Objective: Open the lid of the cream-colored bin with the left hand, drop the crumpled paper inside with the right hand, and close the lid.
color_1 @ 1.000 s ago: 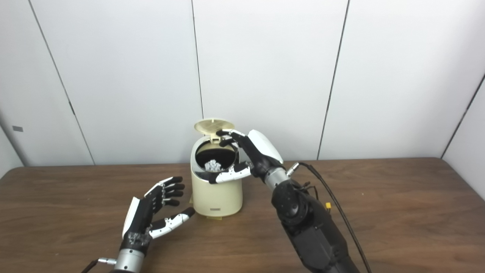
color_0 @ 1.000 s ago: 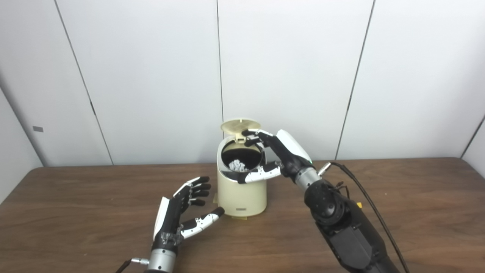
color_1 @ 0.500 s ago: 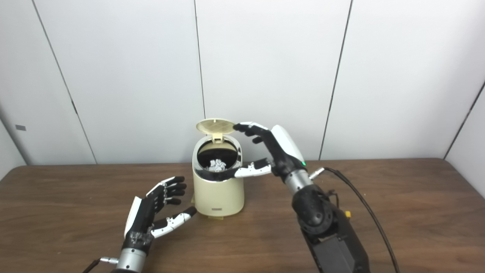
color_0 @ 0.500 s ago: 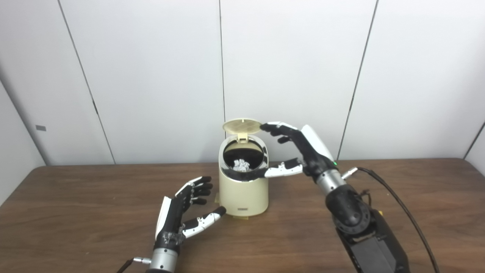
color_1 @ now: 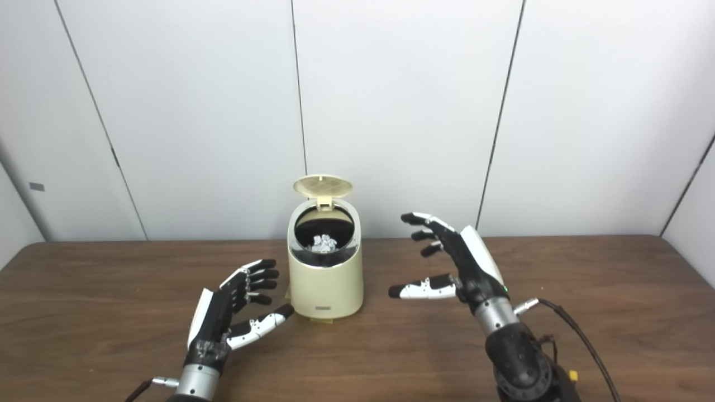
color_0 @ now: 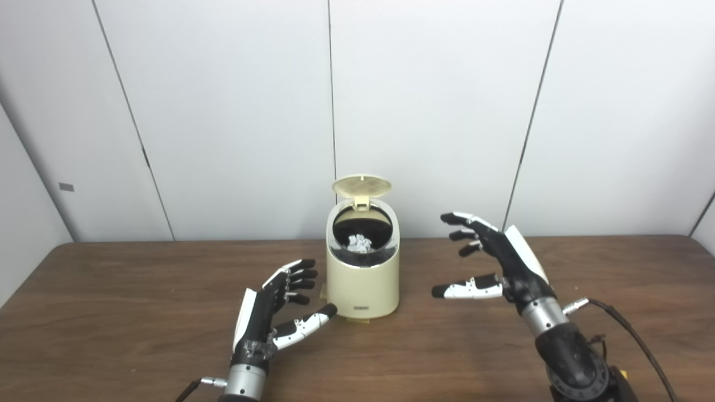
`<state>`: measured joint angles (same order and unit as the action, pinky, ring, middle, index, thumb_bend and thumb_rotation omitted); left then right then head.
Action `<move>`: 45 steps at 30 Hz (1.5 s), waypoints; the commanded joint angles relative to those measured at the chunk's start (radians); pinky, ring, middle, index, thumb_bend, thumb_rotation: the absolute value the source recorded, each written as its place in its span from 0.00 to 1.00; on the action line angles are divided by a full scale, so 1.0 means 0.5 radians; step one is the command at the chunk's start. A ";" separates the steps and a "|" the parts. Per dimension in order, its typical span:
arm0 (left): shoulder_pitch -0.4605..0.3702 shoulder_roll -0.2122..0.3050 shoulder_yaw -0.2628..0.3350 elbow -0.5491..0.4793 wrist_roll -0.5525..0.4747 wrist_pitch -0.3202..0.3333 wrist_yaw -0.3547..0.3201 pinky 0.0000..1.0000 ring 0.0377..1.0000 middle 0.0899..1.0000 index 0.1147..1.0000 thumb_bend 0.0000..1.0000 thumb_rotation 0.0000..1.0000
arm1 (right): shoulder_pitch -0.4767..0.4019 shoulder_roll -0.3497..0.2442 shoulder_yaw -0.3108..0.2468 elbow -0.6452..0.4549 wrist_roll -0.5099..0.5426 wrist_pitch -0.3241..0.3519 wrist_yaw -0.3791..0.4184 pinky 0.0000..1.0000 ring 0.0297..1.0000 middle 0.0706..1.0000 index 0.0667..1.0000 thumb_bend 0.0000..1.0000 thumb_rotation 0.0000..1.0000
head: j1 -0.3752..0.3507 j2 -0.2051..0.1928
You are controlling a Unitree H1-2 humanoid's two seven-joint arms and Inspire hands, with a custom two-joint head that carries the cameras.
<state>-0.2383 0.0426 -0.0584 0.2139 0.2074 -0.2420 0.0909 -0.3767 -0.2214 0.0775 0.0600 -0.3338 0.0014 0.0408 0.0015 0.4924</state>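
Observation:
The cream-colored bin (color_0: 363,285) stands on the wooden table (color_0: 111,312), near the middle. Its round lid (color_0: 361,185) is tipped up and open at the back. The white crumpled paper (color_0: 359,243) lies inside the dark opening. My left hand (color_0: 276,312) is open and empty, just left of the bin's base, with its thumb close to the base. My right hand (color_0: 494,262) is open and empty, held above the table to the right of the bin and apart from it.
A white panelled wall (color_0: 447,111) stands right behind the table. A black cable (color_0: 637,340) runs from my right wrist across the table at the lower right.
My right hand has drawn back from over the bin's opening, moving right and down to the bin's right side. The paper stays in the bin, the lid stays up, and the left hand has barely moved.

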 commanded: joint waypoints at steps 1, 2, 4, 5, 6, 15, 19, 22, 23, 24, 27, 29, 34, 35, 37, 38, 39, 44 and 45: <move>0.027 -0.026 -0.008 0.035 0.018 -0.041 0.034 0.61 0.70 0.72 0.77 0.72 0.14 | -0.043 -0.009 -0.036 -0.013 0.045 -0.105 -0.041 0.57 0.70 0.79 0.77 0.86 0.12 | 0.000 0.003; 0.026 -0.024 -0.008 0.028 0.021 -0.038 0.033 0.61 0.70 0.72 0.77 0.72 0.14 | -0.027 -0.005 -0.032 0.001 0.039 -0.112 -0.049 0.56 0.69 0.78 0.76 0.86 0.12 | 0.000 0.003; 0.023 -0.017 -0.009 0.019 0.031 -0.038 0.033 0.60 0.70 0.72 0.78 0.72 0.15 | -0.011 0.000 -0.026 0.026 0.028 -0.128 -0.061 0.54 0.67 0.77 0.76 0.85 0.14 | 0.015 -0.001; 0.020 -0.012 -0.008 0.011 0.033 -0.038 0.031 0.61 0.70 0.72 0.78 0.72 0.17 | -0.006 0.003 -0.023 0.042 0.027 -0.144 -0.068 0.54 0.67 0.77 0.75 0.85 0.14 | 0.021 -0.005; 0.014 -0.004 -0.004 -0.002 0.023 -0.039 0.022 0.61 0.70 0.73 0.79 0.72 0.18 | -0.001 0.006 -0.021 0.061 0.027 -0.163 -0.075 0.53 0.66 0.76 0.75 0.85 0.13 | 0.022 -0.005; -0.245 0.118 0.036 -0.179 0.044 0.060 -0.048 0.68 0.82 0.89 0.89 0.84 0.35 | 0.032 -0.005 -0.009 0.132 0.036 -0.242 -0.080 0.55 0.67 0.78 0.76 0.82 0.11 | 0.063 -0.039; -0.400 0.163 0.044 -0.242 -0.015 0.176 -0.115 0.78 0.93 0.98 0.97 0.89 0.38 | 0.034 -0.005 -0.008 0.137 0.038 -0.234 -0.072 0.55 0.67 0.79 0.77 0.82 0.12 | 0.068 -0.044; -0.519 0.189 0.039 -0.255 -0.033 0.245 -0.164 0.82 0.98 1.00 1.00 0.93 0.34 | 0.033 -0.004 -0.003 0.132 0.028 -0.221 -0.072 0.55 0.67 0.79 0.77 0.83 0.15 | 0.066 -0.044; -0.538 0.195 0.035 -0.255 -0.027 0.255 -0.169 0.83 0.99 1.00 1.00 0.93 0.33 | 0.032 -0.004 -0.002 0.133 0.025 -0.222 -0.074 0.54 0.67 0.79 0.77 0.82 0.13 | 0.066 -0.044; -0.577 0.209 0.020 -0.252 0.013 0.265 -0.172 0.84 1.00 1.00 1.00 0.94 0.33 | 0.033 -0.005 0.000 0.126 0.021 -0.214 -0.071 0.54 0.67 0.79 0.77 0.82 0.12 | 0.062 -0.044; -0.665 0.229 -0.008 -0.244 0.092 0.292 -0.179 0.89 1.00 1.00 1.00 0.93 0.33 | 0.032 -0.005 0.004 0.125 0.018 -0.208 -0.068 0.54 0.67 0.78 0.77 0.82 0.13 | 0.060 -0.044; -0.704 0.230 -0.019 -0.239 0.134 0.318 -0.174 0.93 1.00 1.00 1.00 0.96 0.34 | 0.029 -0.007 0.007 0.136 0.014 -0.219 -0.071 0.54 0.66 0.78 0.77 0.82 0.11 | 0.063 -0.044; -0.789 0.243 -0.054 -0.231 0.196 0.377 -0.218 0.89 1.00 1.00 1.00 0.99 0.37 | 0.026 -0.004 0.012 0.140 -0.004 -0.201 -0.074 0.53 0.65 0.77 0.77 0.82 0.09 | 0.055 -0.045; -0.799 0.248 -0.061 -0.231 0.195 0.384 -0.231 0.90 1.00 1.00 1.00 0.99 0.37 | 0.026 -0.002 0.012 0.138 0.000 -0.197 -0.071 0.53 0.65 0.77 0.77 0.82 0.09 | 0.053 -0.044; -0.841 0.275 -0.097 -0.222 0.200 0.417 -0.294 0.92 1.00 1.00 1.00 1.00 0.38 | 0.024 0.005 0.013 0.128 -0.007 -0.170 -0.070 0.54 0.66 0.78 0.77 0.82 0.08 | 0.045 -0.042; -0.853 0.285 -0.108 -0.222 0.203 0.430 -0.315 0.93 1.00 1.00 1.00 1.00 0.38 | 0.023 0.007 0.014 0.125 -0.011 -0.161 -0.070 0.54 0.66 0.78 0.77 0.82 0.08 | 0.043 -0.042; -0.872 0.304 -0.131 -0.220 0.225 0.440 -0.342 0.94 1.00 1.00 1.00 1.00 0.39 | 0.020 0.008 0.015 0.125 -0.010 -0.164 -0.072 0.55 0.67 0.79 0.77 0.82 0.08 | 0.039 -0.042; -0.919 0.363 -0.193 -0.226 0.317 0.484 -0.418 0.91 1.00 1.00 0.96 1.00 0.44 | 0.013 0.012 0.017 0.125 -0.010 -0.166 -0.075 0.54 0.67 0.78 0.77 0.83 0.13 | 0.031 -0.041; -0.927 0.375 -0.207 -0.220 0.344 0.478 -0.423 0.90 1.00 1.00 0.95 1.00 0.44 | 0.013 0.013 0.016 0.123 -0.008 -0.166 -0.075 0.53 0.67 0.78 0.77 0.83 0.14 | 0.028 -0.040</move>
<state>-0.6412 0.2125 -0.1622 0.1235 0.3626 0.0107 -0.1259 -0.3296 -0.2115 0.0918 0.1512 -0.3392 -0.0688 0.0134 0.0138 0.4725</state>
